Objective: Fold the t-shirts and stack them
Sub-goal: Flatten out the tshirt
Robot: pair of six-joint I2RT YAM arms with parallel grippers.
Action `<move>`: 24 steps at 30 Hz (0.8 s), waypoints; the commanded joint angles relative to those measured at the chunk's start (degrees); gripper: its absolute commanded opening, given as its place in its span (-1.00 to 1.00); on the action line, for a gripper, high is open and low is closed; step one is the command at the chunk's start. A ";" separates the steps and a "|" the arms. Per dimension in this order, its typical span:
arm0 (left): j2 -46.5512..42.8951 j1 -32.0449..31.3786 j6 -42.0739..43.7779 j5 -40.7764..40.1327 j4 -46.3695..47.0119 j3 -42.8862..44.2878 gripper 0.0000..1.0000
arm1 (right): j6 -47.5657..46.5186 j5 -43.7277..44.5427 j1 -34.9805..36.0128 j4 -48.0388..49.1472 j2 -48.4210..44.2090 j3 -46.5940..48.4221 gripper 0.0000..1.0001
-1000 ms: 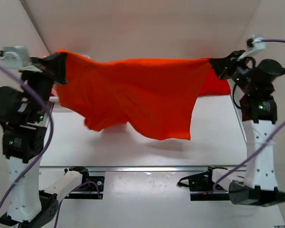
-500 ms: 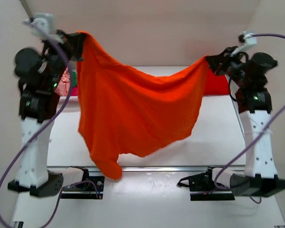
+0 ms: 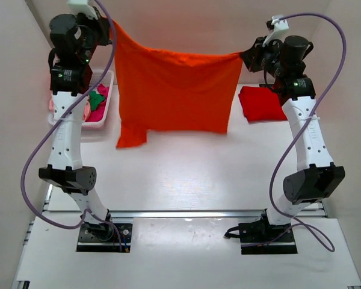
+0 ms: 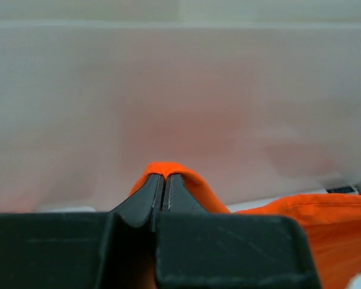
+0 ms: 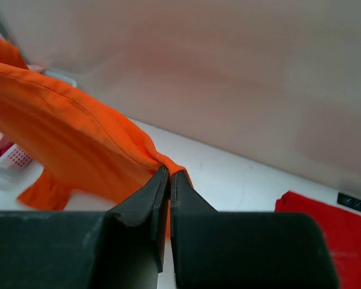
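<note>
Orange t-shirt (image 3: 174, 90), top view: hangs spread like a curtain between both raised arms, over the far half of the table (image 3: 186, 174); whether its lowest sleeve touches the surface I cannot tell.
Left gripper (image 3: 111, 29), top view: high at the far left, pinching one top corner.
Right gripper (image 3: 243, 57), top view: slightly lower, pinching the other corner, so the top edge slopes down to the right.
Red t-shirt (image 3: 262, 103), top view: folded flat at the far right (probably the start of the stack).
White mesh basket (image 3: 110, 90), top view: far left, with green, magenta and pale pink shirts inside.
Left wrist view: jaws pressed together on a small hump of orange cloth; little fabric shows past the tips, so the hold looks shallow.
Right wrist view: jaws clamped on a gathered fold of the hemmed edge.
Step in hand: laying the shirt flat. Level the two corners, keep the edge taut, lower both arms together, and land it between basket and red t-shirt.
</note>
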 commanded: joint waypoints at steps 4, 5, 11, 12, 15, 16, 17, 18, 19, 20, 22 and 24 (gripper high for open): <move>-8.94 -2.73 1.39 0.27 3.83 1.31 -1.00 | -2.38 1.30 -2.00 4.11 -5.18 -0.67 -1.00; -9.56 -4.84 3.14 -0.52 3.04 -2.71 -1.00 | -2.12 1.21 -2.62 4.81 -5.71 -3.31 -1.00; -25.78 -12.58 3.33 -5.28 3.90 -32.57 -1.00 | -2.81 0.24 -4.73 4.91 -12.03 -19.03 -0.99; -27.65 -13.81 2.37 -5.28 4.35 -39.60 -1.00 | -2.73 -0.02 -6.21 5.08 -12.65 -23.24 -0.99; -38.63 -14.17 -1.58 -5.71 4.44 -54.49 -1.00 | -1.33 -1.94 -8.50 4.73 -16.79 -33.00 -1.00; -43.01 -14.00 -3.07 -5.63 4.35 -61.92 -1.00 | -0.63 -2.21 -9.29 3.25 -18.44 -34.87 -1.00; -47.31 -14.26 -4.48 -4.06 3.57 -68.17 -1.00 | -0.28 -1.52 -9.21 1.23 -19.85 -37.23 -1.00; -49.36 -14.18 -5.27 -3.35 1.82 -71.02 -1.00 | 0.34 -1.43 -9.13 0.25 -20.56 -39.96 -1.00; -52.68 -13.83 -6.41 -1.78 -0.29 -76.00 -1.00 | 1.21 -0.47 -8.52 -2.54 -21.96 -41.46 -1.00; -55.59 -13.56 -8.43 -0.02 -1.26 -80.06 -1.00 | 1.83 1.37 -7.21 -4.92 -23.11 -43.48 -1.00; -58.60 -13.56 -10.99 2.45 -5.12 -84.74 -1.00 | 4.55 4.28 -5.53 -8.18 -26.19 -47.88 -1.00; -61.23 -14.70 -15.98 5.60 -6.63 -89.92 -1.00 | 9.28 6.12 -5.17 -11.96 -29.60 -52.87 -0.99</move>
